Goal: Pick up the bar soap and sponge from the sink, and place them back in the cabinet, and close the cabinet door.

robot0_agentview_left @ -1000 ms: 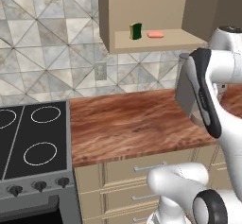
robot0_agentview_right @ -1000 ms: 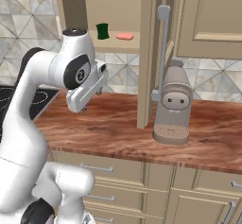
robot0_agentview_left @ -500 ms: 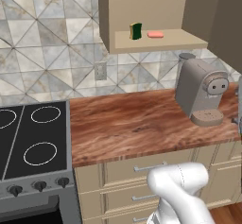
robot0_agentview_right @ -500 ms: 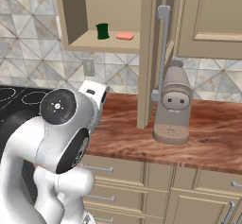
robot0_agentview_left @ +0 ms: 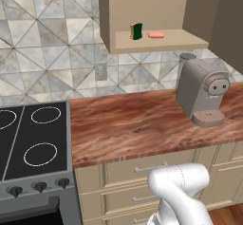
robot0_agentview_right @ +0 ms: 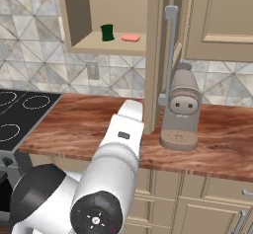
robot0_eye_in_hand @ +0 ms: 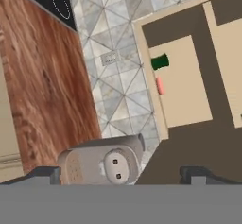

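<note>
On the open shelf of the cabinet (robot0_agentview_left: pixel 156 41), the sponge (robot0_agentview_left: pixel 136 31) is seen standing on edge, with the bar soap (robot0_agentview_left: pixel 155 34) lying flat just beside it, apart. Both are already put away, so the step in hand is judged to be closing the cabinet door (robot0_agentview_right: pixel 155 55).

The door is swung out toward the robot and is seen edge-on in the right base view, its silver bar handle (robot0_agentview_right: pixel 170 55) facing right. The gripper (robot0_eye_in_hand: pixel 120 178) is held at about shelf height in front of the counter, looking roughly level toward the cabinet and wall, with its fingertips (robot0_eye_in_hand: pixel 45 173) spread wide and nothing between them.

For a clean close, the hand should be raised to the outer face of the door near the handle. A flat push along the swing arc should then be made until the door meets the cabinet front. No grasp is needed. The push is best kept away from the hinge side.

A grey coffee machine (robot0_agentview_right: pixel 180 107) stands on the wooden counter (robot0_agentview_left: pixel 133 124) just below the door's free edge. It is the main thing to be avoided by the forearm on the way up. Whether the door clears its top cannot be told. A black stovetop (robot0_agentview_left: pixel 33 138) and a wall outlet (robot0_agentview_left: pixel 100 70) lie well to the left, out of the way.
</note>
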Available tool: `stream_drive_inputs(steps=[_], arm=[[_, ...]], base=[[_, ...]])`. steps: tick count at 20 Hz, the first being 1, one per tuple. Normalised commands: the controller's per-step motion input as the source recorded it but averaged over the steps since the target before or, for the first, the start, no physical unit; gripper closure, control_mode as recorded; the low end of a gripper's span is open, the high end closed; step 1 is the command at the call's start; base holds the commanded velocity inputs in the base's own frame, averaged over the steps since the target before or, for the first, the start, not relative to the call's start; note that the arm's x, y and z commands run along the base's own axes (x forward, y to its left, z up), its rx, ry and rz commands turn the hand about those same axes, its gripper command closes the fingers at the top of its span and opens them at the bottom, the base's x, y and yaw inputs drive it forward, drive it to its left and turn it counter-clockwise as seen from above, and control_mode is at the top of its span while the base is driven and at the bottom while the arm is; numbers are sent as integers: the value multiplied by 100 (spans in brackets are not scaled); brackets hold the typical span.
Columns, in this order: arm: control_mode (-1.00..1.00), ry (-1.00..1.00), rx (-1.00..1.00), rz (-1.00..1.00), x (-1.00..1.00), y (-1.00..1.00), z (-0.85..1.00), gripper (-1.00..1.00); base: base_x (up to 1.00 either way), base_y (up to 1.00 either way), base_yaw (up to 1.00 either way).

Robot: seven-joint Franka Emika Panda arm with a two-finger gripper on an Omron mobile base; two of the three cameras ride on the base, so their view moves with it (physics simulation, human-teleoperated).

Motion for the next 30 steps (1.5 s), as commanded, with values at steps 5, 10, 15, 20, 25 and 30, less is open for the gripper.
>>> stream_drive_inputs(steps=[5,10,15,20,25,30], arm=[[-100,-15,0,6,-10,-77,-7,-100],[-100,-10,-1,18,92,-50,-52,-100],[-100,-8,-1,20,90,-46,-30,-100],[-100,-12,-1,26,21,-58,10,-100],[-100,-24,-10,28,0,17,29,-100],[-100,-27,-30,20,-1,99,14,-100]], base=[[0,0,0],[0,0,0],[0,0,0],[0,0,0],[0,0,0],[0,0,0]])
